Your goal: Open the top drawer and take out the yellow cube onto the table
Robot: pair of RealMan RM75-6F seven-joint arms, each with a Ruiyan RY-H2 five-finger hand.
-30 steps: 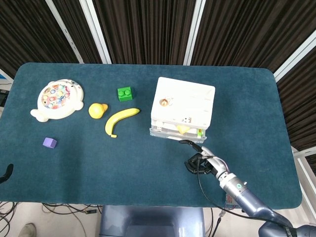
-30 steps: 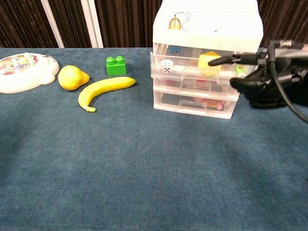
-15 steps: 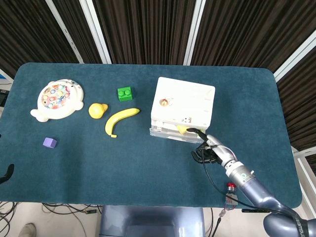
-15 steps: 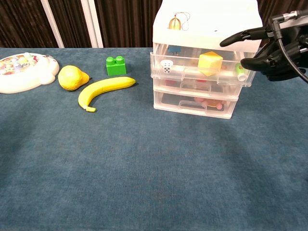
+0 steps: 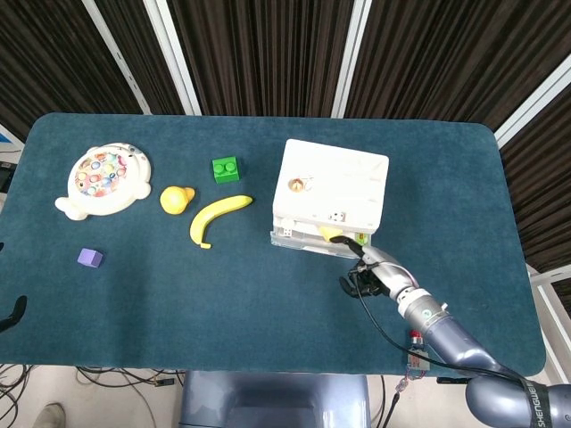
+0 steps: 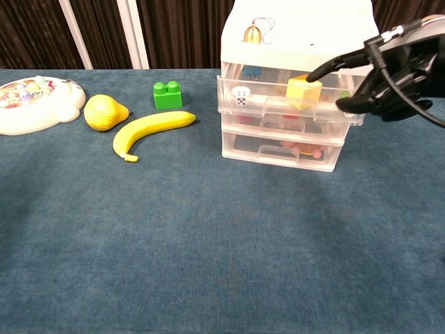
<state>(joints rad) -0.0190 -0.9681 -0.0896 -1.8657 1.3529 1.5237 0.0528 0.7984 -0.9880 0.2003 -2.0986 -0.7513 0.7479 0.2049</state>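
Yellow cube (image 6: 304,92), hand (image 6: 389,76) now closer.

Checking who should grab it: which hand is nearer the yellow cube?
Right. The right hand reaches a finger to the yellow cube in the top drawer. The left hand is only just in view at the left edge.

The right hand (image 5: 373,270) is being held at the front of the white drawer unit (image 5: 332,194), one finger reaching toward the yellow cube (image 5: 330,233) showing in the pulled-out top drawer (image 5: 308,241).
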